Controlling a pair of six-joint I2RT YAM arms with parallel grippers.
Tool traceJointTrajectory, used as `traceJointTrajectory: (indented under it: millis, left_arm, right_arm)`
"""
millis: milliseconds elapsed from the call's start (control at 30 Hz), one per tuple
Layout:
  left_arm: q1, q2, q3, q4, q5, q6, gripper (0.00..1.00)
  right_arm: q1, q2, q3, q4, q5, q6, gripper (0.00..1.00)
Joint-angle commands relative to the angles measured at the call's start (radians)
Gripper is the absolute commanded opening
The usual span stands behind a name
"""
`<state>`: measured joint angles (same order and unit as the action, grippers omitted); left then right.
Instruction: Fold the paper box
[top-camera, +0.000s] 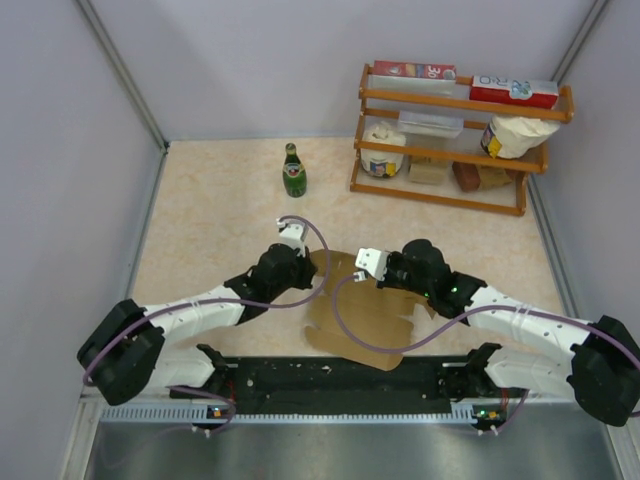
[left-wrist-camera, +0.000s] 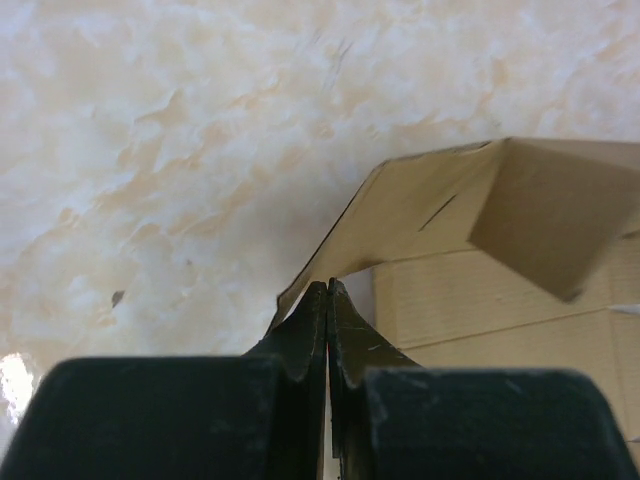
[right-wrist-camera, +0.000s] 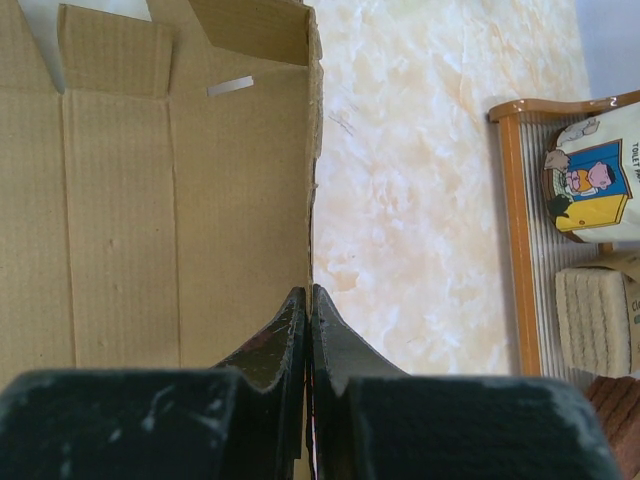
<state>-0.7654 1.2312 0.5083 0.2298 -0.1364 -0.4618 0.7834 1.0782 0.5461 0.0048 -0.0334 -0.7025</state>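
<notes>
Paper box (top-camera: 375, 315) lies half-folded, left tool (left-wrist-camera: 328, 285) and right tool (right-wrist-camera: 308, 290) each clamped shut on a raised edge.

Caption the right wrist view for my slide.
The right end effector pinches an edge of the paper box; a wooden rack stands nearby on the table.

"TOILET PA", cut off at the picture's edge, is read on a white pack (right-wrist-camera: 598, 175) standing right of the right fingers (right-wrist-camera: 282, 335); "30" is printed on a red carton (top-camera: 414, 70) beyond them
</notes>
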Motion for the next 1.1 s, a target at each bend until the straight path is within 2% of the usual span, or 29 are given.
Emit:
traceJointTrajectory:
  millis: [0, 100, 233, 500, 1067]
  left_arm:
    - [0.005, 0.043, 0.036, -0.053, -0.077, -0.003, 0.00]
    - [0.005, 0.062, 0.047, -0.061, -0.072, 0.006, 0.00]
    - [0.005, 0.100, 0.064, -0.067, 0.009, 0.002, 0.00]
    - [0.003, 0.139, 0.012, 0.085, 0.221, -0.015, 0.00]
    - [-0.003, 0.195, 0.018, 0.151, 0.334, -0.002, 0.00]
  right_arm:
    - [0.013, -0.017, 0.037, 0.004, -0.006, -0.002, 0.00]
    - [0.013, -0.020, 0.035, 0.003, -0.007, -0.002, 0.00]
    - [0.013, -0.018, 0.040, 0.001, -0.007, 0.000, 0.00]
    - [0.011, -0.009, 0.037, 0.009, 0.000, 0.014, 0.00]
    - [0.011, 0.019, 0.037, 0.037, 0.016, 0.046, 0.00]
